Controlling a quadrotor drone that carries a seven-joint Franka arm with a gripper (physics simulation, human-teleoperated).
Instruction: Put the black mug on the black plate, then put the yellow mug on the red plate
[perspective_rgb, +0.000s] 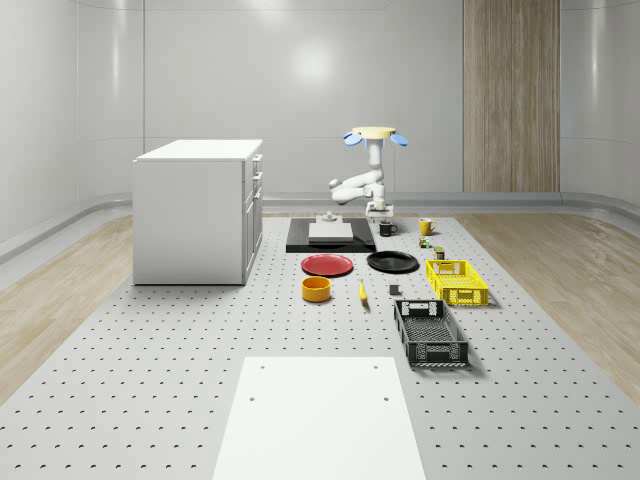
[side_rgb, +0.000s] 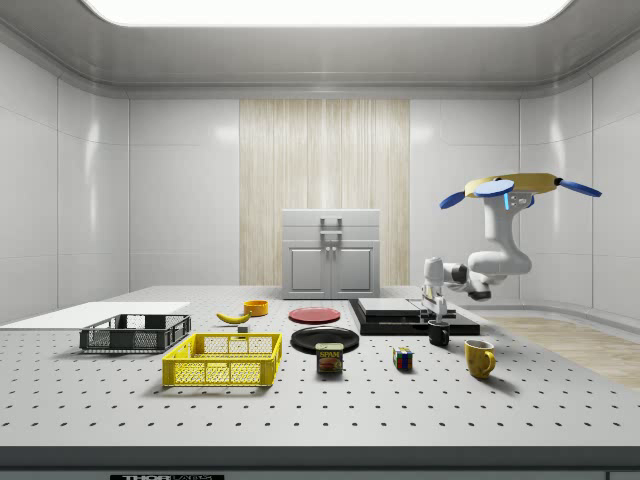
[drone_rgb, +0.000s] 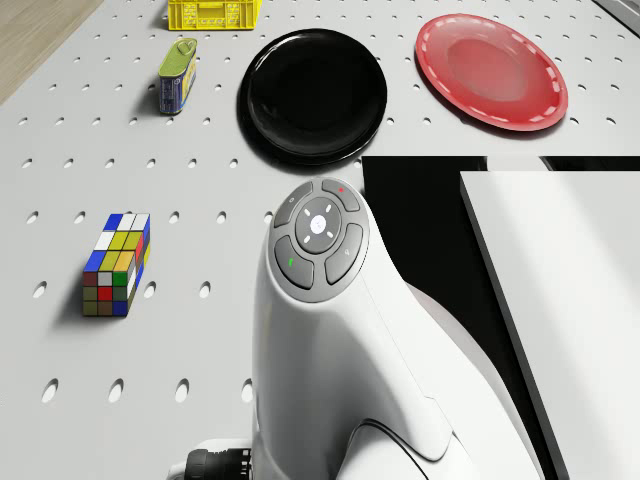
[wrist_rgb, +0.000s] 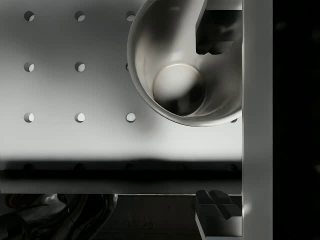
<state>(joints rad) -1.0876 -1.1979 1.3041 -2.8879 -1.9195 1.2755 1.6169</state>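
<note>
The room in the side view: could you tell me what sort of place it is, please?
Probably a simulated robotics lab: a perforated table carries test props like crates, and a drone hovers above it.

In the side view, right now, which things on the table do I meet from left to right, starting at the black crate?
Black crate → yellow crate → can of Spam → Rubik's cube → black mug → yellow mug.

Black mug (wrist_rgb: 185, 65) rim cut by wrist view's edge, handle hidden.
</note>
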